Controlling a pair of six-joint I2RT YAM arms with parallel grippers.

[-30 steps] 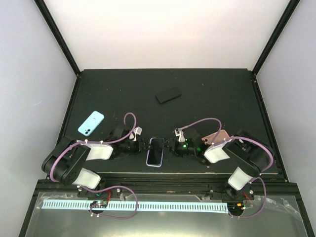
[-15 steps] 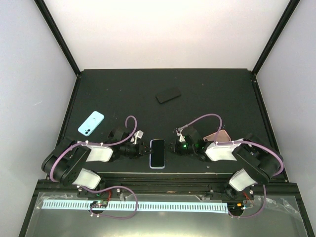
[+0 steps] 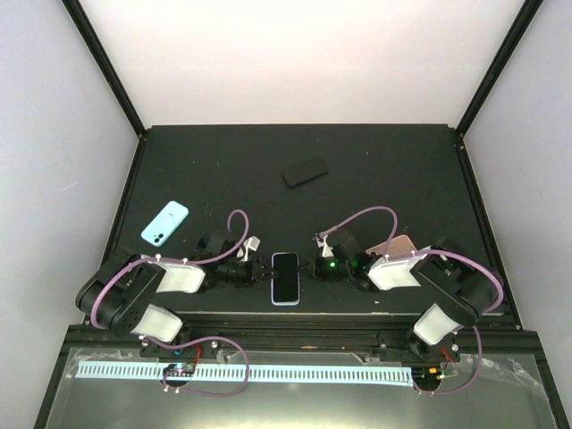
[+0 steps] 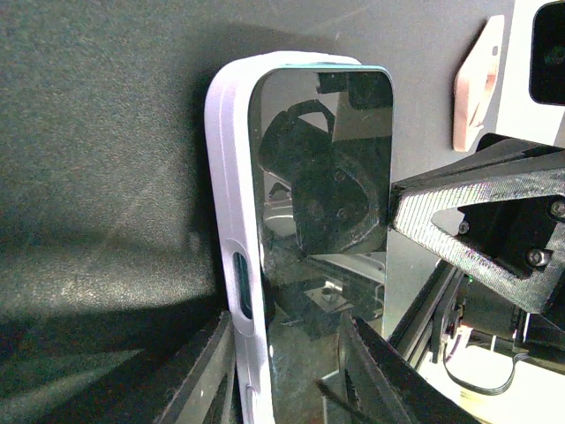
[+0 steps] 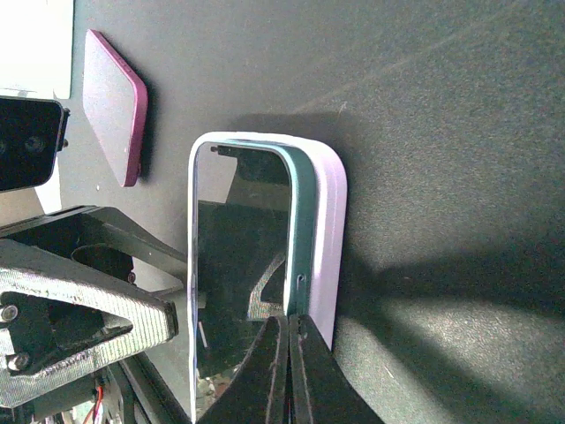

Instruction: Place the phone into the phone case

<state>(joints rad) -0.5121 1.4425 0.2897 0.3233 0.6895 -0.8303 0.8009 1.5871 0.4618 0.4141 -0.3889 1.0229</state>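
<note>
Squared up since a second ago: the phone [image 3: 285,279] was lying skewed and now sits straight at the near edge of the table [image 3: 384,170], right between the two arms. It's face-up inside the lavender phone case [image 5: 328,221], but it isn't home yet. From the right wrist, a teal strip of the phone's frame stands proud of the case wall along that side, so the step in hand looks like seating that edge.

Right gripper [image 5: 290,340] is at 3 o'clock, fingers closed to a single point, with the tips right on the teal edge. Left gripper [image 4: 284,384] is at 9 o'clock, fingers parted, one outside the case wall and one over the glass. I can't tell whether either touches.

To do this well, I'd press down on the frame rather than the glass and walk the pressure along toward the corners. The left side should brace the opposite wall so the whole thing doesn't skate away. A steady push is the way, because a jab could pop the seated side back out.

Materials now. The screen is glossy black glass, mirroring the arms, and probably slick. The case looks soft and smooth, with rounded corners and an oval button cut-out in its side, and its lip should flex over the frame. The table is matte black and slightly grainy.

Farther out there's a black phone [image 3: 305,171] at 12 o'clock and a light-blue case [image 3: 164,222] at 10 o'clock. A pink slab [image 3: 396,244], phone or case, lies at 2 o'clock, half under the right arm [image 3: 460,281].
</note>
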